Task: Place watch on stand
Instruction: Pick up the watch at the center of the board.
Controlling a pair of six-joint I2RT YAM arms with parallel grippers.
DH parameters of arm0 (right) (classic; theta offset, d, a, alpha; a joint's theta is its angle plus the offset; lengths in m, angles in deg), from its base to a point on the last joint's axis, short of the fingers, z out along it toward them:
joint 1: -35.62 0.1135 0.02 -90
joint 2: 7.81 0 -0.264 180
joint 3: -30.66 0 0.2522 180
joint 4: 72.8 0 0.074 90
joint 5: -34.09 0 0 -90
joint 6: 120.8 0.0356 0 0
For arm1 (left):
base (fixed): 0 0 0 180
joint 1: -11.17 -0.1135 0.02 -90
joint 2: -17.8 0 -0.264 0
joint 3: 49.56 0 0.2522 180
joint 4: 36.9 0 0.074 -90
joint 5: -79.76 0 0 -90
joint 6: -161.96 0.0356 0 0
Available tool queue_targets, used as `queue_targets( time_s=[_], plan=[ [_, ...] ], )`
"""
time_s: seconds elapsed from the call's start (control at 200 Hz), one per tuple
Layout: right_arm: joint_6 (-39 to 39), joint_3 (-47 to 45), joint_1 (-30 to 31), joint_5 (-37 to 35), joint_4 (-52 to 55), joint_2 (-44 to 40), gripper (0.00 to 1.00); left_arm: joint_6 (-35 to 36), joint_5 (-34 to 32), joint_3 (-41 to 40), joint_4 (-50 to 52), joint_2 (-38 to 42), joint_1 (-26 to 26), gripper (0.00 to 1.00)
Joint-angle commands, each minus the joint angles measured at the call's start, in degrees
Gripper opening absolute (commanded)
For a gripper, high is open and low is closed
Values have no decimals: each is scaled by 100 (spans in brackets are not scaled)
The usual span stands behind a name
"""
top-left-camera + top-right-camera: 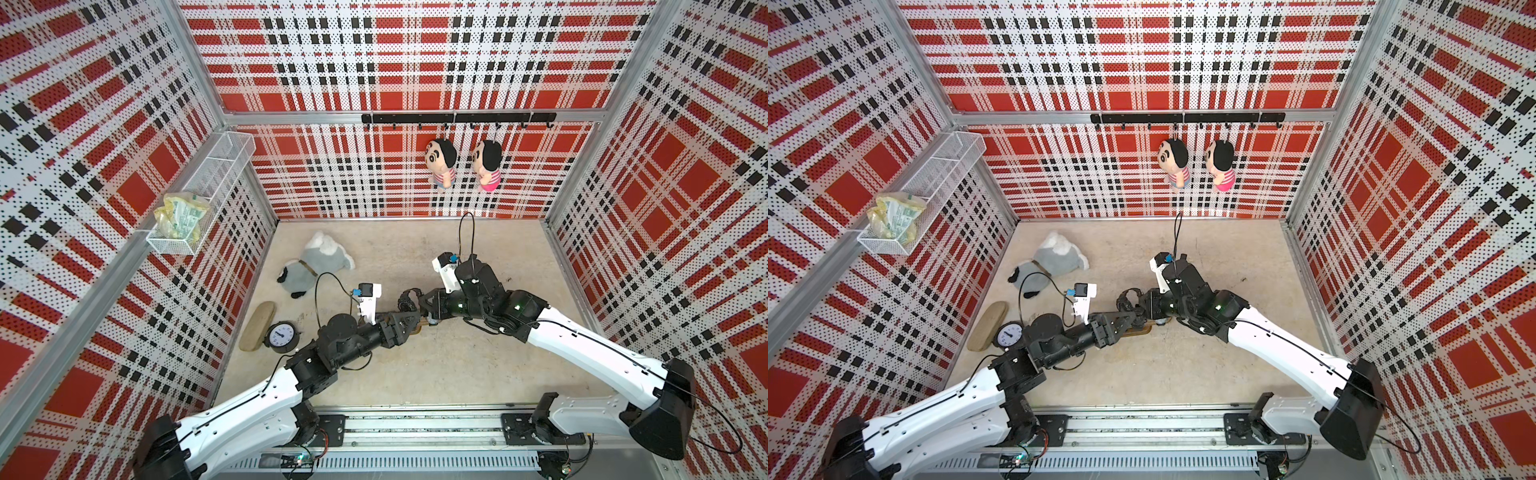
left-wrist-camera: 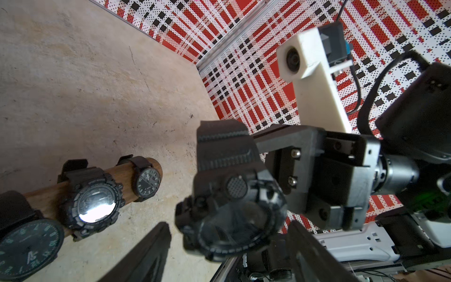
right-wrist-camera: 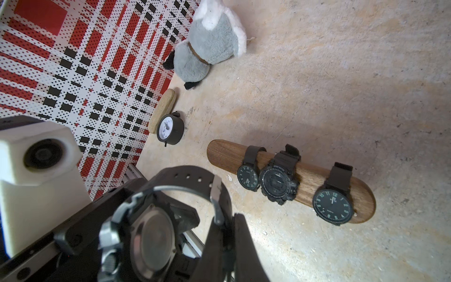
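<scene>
The right claw [image 3: 225,232] clenches the black watch [image 3: 151,234] by its strap, in the air near the stand [image 3: 224,156], which carries three other watches [image 3: 278,183]. The left claw [image 2: 229,229] is released, its fingers [image 2: 151,251] flanking the watch case; contact is unclear. In both top views the left arm [image 1: 249,407] and right arm [image 1: 582,340] stretch inward and meet claw to claw, hiding most of the stand.
</scene>
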Motion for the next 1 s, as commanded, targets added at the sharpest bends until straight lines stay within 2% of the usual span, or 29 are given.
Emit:
queue_targets(
  time_s=[0.0,0.346,0.686,0.997],
  plan=[
    [-105,206,76,12,-5,-58,0,111,-3,167,12,4,30,76],
    [-247,370,248,-98,171,117,0,164,-121,269,229,77,-31,67],
    [-283,382,270,-277,336,143,0,155,-178,264,449,308,-233,64],
    [-290,421,331,-244,298,214,0,68,-128,198,395,341,-296,56]
  ],
)
